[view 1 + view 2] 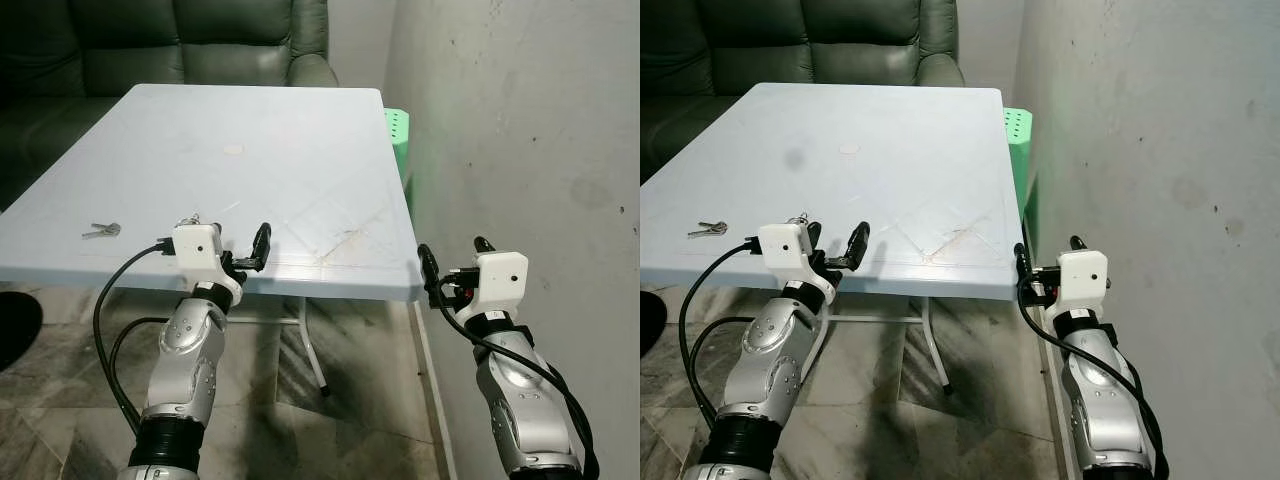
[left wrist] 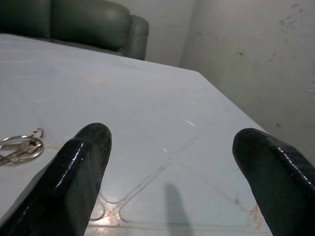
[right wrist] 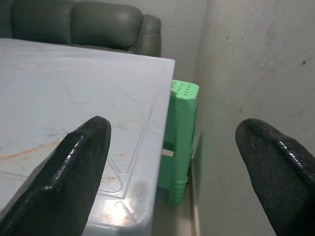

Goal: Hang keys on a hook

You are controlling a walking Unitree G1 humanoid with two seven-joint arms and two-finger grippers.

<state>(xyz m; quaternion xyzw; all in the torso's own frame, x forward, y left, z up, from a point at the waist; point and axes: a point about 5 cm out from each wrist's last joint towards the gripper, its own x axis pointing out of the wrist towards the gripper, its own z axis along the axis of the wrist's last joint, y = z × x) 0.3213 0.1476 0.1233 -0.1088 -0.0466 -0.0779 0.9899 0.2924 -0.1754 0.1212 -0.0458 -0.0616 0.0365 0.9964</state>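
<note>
Both silver arms are raised forward, the left gripper [image 1: 228,243] and right gripper [image 1: 455,265] each with fingers spread wide.

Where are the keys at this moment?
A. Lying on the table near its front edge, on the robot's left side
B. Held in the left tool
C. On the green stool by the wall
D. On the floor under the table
A: the keys lie flat on the pale table near its front edge, apart from the open left tool, which holds nothing.
</note>
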